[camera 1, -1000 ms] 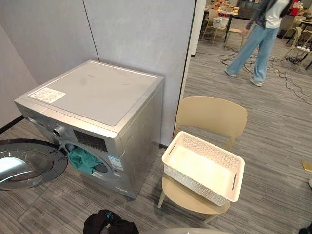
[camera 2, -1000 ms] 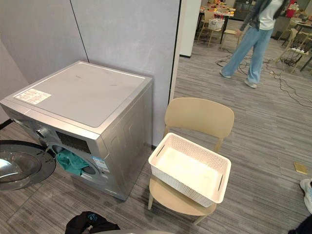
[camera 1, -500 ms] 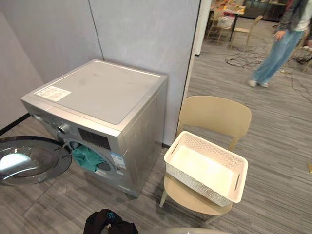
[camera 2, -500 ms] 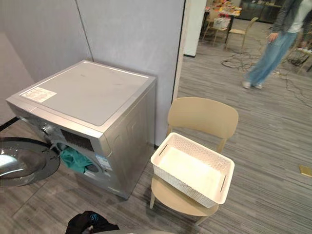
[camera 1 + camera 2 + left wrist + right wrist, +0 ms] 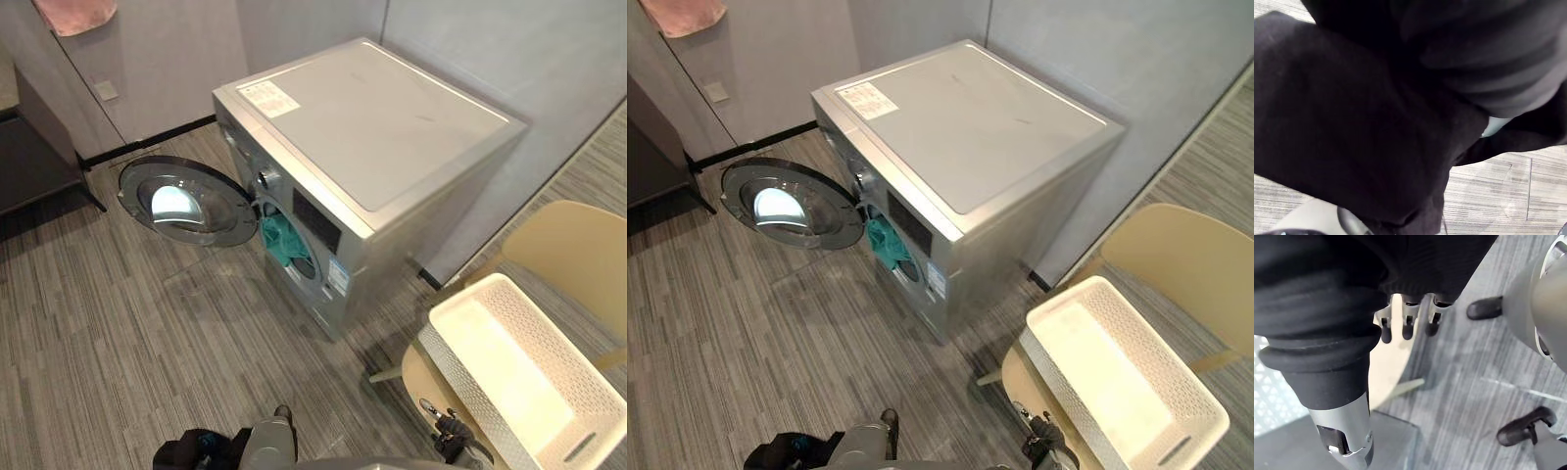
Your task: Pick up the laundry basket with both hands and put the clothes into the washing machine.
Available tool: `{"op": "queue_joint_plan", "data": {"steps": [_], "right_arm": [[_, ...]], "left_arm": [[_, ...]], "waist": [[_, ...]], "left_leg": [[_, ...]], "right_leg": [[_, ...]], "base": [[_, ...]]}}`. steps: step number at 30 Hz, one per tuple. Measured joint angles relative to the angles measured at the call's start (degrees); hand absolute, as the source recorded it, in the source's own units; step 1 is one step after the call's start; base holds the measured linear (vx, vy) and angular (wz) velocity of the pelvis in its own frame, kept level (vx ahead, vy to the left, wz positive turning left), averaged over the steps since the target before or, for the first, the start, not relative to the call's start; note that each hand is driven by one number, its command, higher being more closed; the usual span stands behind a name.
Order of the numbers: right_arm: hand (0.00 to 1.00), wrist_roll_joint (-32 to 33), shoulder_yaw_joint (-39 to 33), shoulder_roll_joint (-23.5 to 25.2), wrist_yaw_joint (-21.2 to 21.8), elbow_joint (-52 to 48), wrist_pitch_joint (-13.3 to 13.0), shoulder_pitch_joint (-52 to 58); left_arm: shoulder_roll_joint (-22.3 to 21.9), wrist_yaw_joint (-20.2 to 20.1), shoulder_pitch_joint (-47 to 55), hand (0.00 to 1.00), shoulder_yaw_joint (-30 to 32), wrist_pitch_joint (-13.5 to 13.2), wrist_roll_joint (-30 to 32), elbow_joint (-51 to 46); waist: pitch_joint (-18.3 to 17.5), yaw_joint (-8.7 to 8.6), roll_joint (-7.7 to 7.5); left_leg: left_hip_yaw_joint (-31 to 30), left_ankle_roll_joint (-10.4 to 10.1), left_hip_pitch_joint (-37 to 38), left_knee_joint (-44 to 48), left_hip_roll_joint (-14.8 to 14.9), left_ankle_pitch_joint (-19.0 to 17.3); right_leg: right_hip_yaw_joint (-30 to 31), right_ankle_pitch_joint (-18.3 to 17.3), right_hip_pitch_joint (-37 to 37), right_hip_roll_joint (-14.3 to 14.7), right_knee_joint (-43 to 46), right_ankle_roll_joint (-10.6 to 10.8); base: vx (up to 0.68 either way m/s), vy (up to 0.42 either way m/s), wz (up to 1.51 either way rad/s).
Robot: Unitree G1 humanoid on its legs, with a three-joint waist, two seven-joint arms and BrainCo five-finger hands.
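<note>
Right hand (image 5: 1407, 318) hangs slack and empty just beside the white laundry basket (image 5: 519, 380) on the chair (image 5: 573, 250).

The right hand (image 5: 1407, 313), under its dark ribbed cover, is hanging low with silver, dark-tipped fingers (image 5: 1385, 331) dangling relaxed; the left hand (image 5: 196, 452) is hanging low too.

Head stereo pair: high up, pitched steeply down, a little apart sideways. Both eyes share washing machine (image 5: 382, 127), its open door (image 5: 181, 201), chair (image 5: 578, 250), basket (image 5: 465, 392).
Left wrist cam: very close along left hand (image 5: 1488, 54), floor (image 5: 1488, 196) beyond it.
Right wrist cam: along right hand (image 5: 1408, 318), floor past the fingers (image 5: 1385, 333), chair edge beside them.
</note>
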Motion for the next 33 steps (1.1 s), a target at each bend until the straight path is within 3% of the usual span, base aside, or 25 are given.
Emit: {"op": "queue_joint_plan", "data": {"steps": [1, 2, 3, 4, 5, 6, 7, 8, 10, 12, 14, 15, 17, 18, 19, 20, 21, 22, 23, 25, 26, 28, 30, 31, 33], "right_arm": [[0.0, 0.0, 0.0, -0.2, 0.0, 0.7, 0.1, 0.0], [0.0, 0.0, 0.0, -0.7, 0.0, 1.3, 0.4, 0.1], [0.0, 0.0, 0.1, -0.9, -0.1, 1.2, 0.4, 0.8], [0.0, 0.0, 0.5, -0.9, -0.1, 0.5, -0.2, 0.8], [0.0, 0.1, 2.2, -1.3, -0.1, 0.2, -0.1, -0.1], [0.0, 0.1, 3.4, -1.2, -0.1, 0.1, 0.1, -0.5], [0.0, 0.8, 5.0, -0.2, 0.1, -0.7, 0.1, -0.5], [0.0, 2.0, 5.8, 1.2, 0.1, -2.1, 0.0, 0.2], [0.0, 3.4, 6.6, 1.9, 0.1, -2.5, -0.1, 0.8], [0.0, 4.6, 6.3, 2.3, 0.1, -4.3, -0.5, 1.3], [0.0, 4.7, 6.1, 2.3, 0.0, -4.4, -1.1, 2.1], [0.0, 4.6, 5.9, 2.3, 0.0, -4.4, -1.1, 2.7], [0.0, 4.6, 4.4, 3.3, -0.1, -4.2, -0.9, 4.9], [0.0, 5.0, 3.2, 3.5, -0.1, -4.3, -0.8, 5.3], [0.0, 5.0, 3.3, 3.1, -0.1, -4.4, -0.8, 6.0], [0.0, 6.2, 1.8, 2.7, -2.5, -3.8, 1.0, 6.5], [0.0, 6.3, 1.9, 1.2, -2.7, -3.9, 1.8, 7.4], [0.0, 6.3, 2.0, 0.8, -2.7, -3.9, 1.8, 7.9], [0.0, 6.3, 1.8, 0.7, -2.6, -3.5, 2.2, 8.8], [0.0, 6.3, 1.9, 0.8, -2.9, -3.2, 2.4, 9.2], [0.0, 6.3, 2.1, 0.7, -4.1, -3.3, 1.8, 9.2], [0.0, 6.3, 2.2, 0.4, -5.0, -3.5, 0.4, 9.0], [0.0, 6.3, 2.3, -0.6, -5.5, -3.6, -0.2, 8.9], [0.0, 6.2, 2.7, -2.2, -5.5, -4.0, -0.8, 9.0], [0.0, 6.2, 2.9, -3.5, -5.6, -4.2, -1.5, 9.0]], "left_arm": [[0.2, 0.0, -0.1, 1.0, -0.9, 0.0, 0.3, 0.3], [0.7, 0.0, -0.2, 1.0, -2.7, 0.1, 1.3, 0.3], [0.8, 0.0, -0.3, 1.0, -5.2, 0.0, 1.7, 0.3], [0.7, 0.0, -0.4, 1.0, -6.6, -0.1, 2.1, 0.2], [1.6, 0.0, -0.5, 1.0, -8.4, -0.2, 2.6, 0.3], [2.1, 0.0, -0.6, 1.0, -9.0, -0.2, 2.6, 0.2], [2.9, 0.0, -1.2, 1.0, -9.2, -0.2, 3.3, -0.1], [3.0, -0.1, -1.5, 1.0, -9.2, -0.3, 3.8, -0.2], [2.6, -0.2, -2.3, 1.0, -8.7, -0.4, 4.0, -0.4], [2.1, -0.2, -3.0, 1.0, -7.9, -0.3, 5.1, -0.4], [0.9, -0.3, -3.0, 1.0, -6.1, -0.4, 6.2, -1.6], [0.7, -0.6, -3.3, 1.0, -5.5, -0.4, 6.3, -1.7], [-1.4, -1.5, -3.1, 1.0, -1.9, -0.1, 8.0, -2.5], [-1.6, -1.4, -3.1, 1.0, -1.1, 0.0, 8.3, -2.9], [-2.3, -1.4, -2.8, 1.0, -0.8, 0.0, 8.2, -2.9], [-3.4, -1.5, -2.6, 1.0, -0.2, 0.1, 8.1, -3.2], [-3.9, -1.5, -2.7, 1.0, 0.3, 0.1, 8.1, -3.9], [-4.1, -1.5, -2.9, 1.0, 0.4, 0.1, 8.1, -4.3], [-3.9, -1.6, -2.9, 1.0, 1.1, 0.1, 8.1, -4.7], [-3.4, -1.8, -2.6, 1.0, 2.0, 0.0, 8.1, -4.8], [-3.1, -1.9, -2.2, 1.0, 2.1, -0.1, 8.2, -4.7], [-2.7, -1.8, -1.9, 1.0, 2.7, 0.0, 8.1, -4.5], [-2.7, -1.4, -1.3, 1.0, 3.5, 0.0, 8.1, -3.7], [-3.6, -1.2, 0.2, 1.0, 4.6, 0.1, 8.1, -3.4], [-4.4, -1.1, 2.0, 1.0, 4.7, 0.1, 8.0, -2.8]], "waist": [[-0.2, -0.06, 0.16], [-0.7, -0.3, 0.89], [-1.2, -0.64, 2.21], [-1.0, -1.11, 2.67], [-0.7, -2.48, 2.63], [-0.4, -2.96, 2.71], [-0.2, -3.2, 2.2], [-0.4, -3.21, 1.36], [-0.2, -3.1, 0.28], [-0.1, -3.26, 0.21], [-0.3, -3.76, 0.57], [-0.4, -4.28, 0.39], [-0.6, -5.98, 0.2], [-1.2, -6.15, 0.93], [-2.1, -6.09, 1.72], [-3.0, -5.83, 2.73], [-2.0, -5.1, 4.56], [-1.5, -4.76, 5.14], [-1.1, -4.62, 5.04], [-0.8, -4.61, 4.67], [-0.7, -4.45, 4.54], [-0.8, -3.94, 4.54], [-0.7, -3.05, 4.12], [-1.1, -2.99, 4.58], [-1.9, -2.97, 5.35]], "left_leg": [[0.0, 1.0, 0.0, 0.5, -1.0, -0.8], [-0.3, 2.1, 0.6, 0.1, -3.0, -1.4], [-0.9, 3.1, 1.8, -0.8, -4.4, -1.8], [-1.2, 3.5, 2.7, -1.2, -4.9, -1.9], [-2.2, 4.6, 5.3, -2.3, -6.0, -2.1], [-2.8, 5.7, 6.7, -3.2, -6.4, -1.7], [-3.3, 6.4, 9.6, -5.1, -6.8, -1.7], [-3.2, 6.8, 12.4, -7.0, -7.2, -1.5], [-2.9, 7.2, 16.7, -10.9, -8.4, -1.2], [-3.2, 7.2, 20.7, -14.3, -9.4, -1.3], [-5.0, 7.2, 24.3, -18.4, -9.8, -1.4], [-6.3, 6.9, 25.3, -19.1, -10.0, -1.6], [-9.0, 2.5, 27.9, -16.0, -10.1, -4.3], [-8.8, 1.1, 26.7, -8.1, -10.0, -5.1], [-8.2, 0.8, 24.4, -2.3, -9.4, -5.3], [-6.4, -2.8, 18.5, 12.1, -8.2, -3.4], [-4.6, -10.0, 12.0, 27.6, -5.5, 0.9], [-3.6, -11.4, 9.2, 34.0, -3.7, 1.7], [-2.5, -10.9, 5.6, 42.6, -0.8, 2.4], [-3.0, -10.5, 2.3, 47.7, 2.4, 2.2], [-3.3, -9.7, 0.3, 47.8, 4.8, 1.8], [-6.4, -6.2, -2.6, 43.1, 7.7, -0.2], [-10.3, -3.7, -2.5, 30.8, 9.1, -1.7], [-17.5, -3.7, 1.7, 12.3, 9.5, -1.7], [-24.1, -4.2, 4.9, 4.8, 8.8, -1.5]], "right_leg": [[0.4, 0.4, -0.9, -1.2, 2.3, -0.6], [0.7, 2.4, -3.0, -4.1, 8.2, -3.6], [1.5, 5.1, -6.3, -6.8, 15.7, -12.0], [2.5, 4.4, -8.3, -7.7, 20.7, -17.6], [8.4, 0.7, -12.3, -5.7, 30.5, -18.4], [11.8, -1.8, -13.8, -3.3, 34.1, -16.2], [17.7, -6.8, -17.1, 3.1, 39.9, -12.5], [19.4, -10.6, -20.1, 8.5, 43.3, -10.8], [15.2, -13.6, -23.2, 12.7, 41.1, -11.0], [10.0, -14.0, -26.3, 15.4, 34.5, -11.0], [6.1, -12.0, -27.5, 20.3, 19.2, -11.3], [6.2, -10.8, -27.5, 21.1, 16.2, -12.1], [8.8, -6.1, -24.3, 22.9, 10.8, -18.4], [9.0, -3.0, -21.8, 23.4, 9.4, -20.8], [8.7, -3.5, -20.6, 23.9, 8.3, -20.4], [8.4, -4.2, -16.9, 25.1, 5.5, -20.1], [9.1, -4.9, -13.4, 26.8, 3.3, -20.9], [9.8, -5.3, -12.0, 27.5, 3.1, -21.1], [11.9, -6.0, -9.5, 27.9, 3.0, -20.7], [16.0, -6.0, -5.3, 27.6, 1.8, -20.7], [19.2, -5.9, -3.2, 27.3, 0.1, -20.5], [24.2, -5.7, -2.1, 26.2, -1.1, -17.8], [29.2, -6.1, -1.7, 24.8, -1.1, -15.7], [34.0, -8.1, -3.0, 24.1, 0.7, -12.9], [37.8, -10.2, -4.3, 24.1, 3.2, -11.4]], "base": [[0.13, 0.364, 0.25], [0.15, 0.371, 0.37], [0.17, 0.38, 0.39], [0.19, 0.366, 0.4], [0.17, 0.286, 0.3], [0.22, 0.306, 0.37], [0.26, 0.259, 0.3], [0.21, 0.195, 0.29], [0.22, 0.116, 0.08], [0.35, 0.106, -0.04], [0.42, 0.097, 0.28], [0.34, 0.05, 0.76], [0.57, 0.01, 1.07], [0.72, 0.008, 0.78], [0.73, 0.031, 0.42], [0.59, 0.074, 0.07], [0.57, 0.083, -0.1], [0.48, 0.081, -0.57], [0.39, 0.067, -0.75], [0.39, 0.123, -1.31], [0.29, 0.194, -1.78], [0.25, 0.299, -1.49], [0.19, 0.385, -1.35], [0.15, 0.414, -1.31], [0.15, 0.425, -1.48]]}}
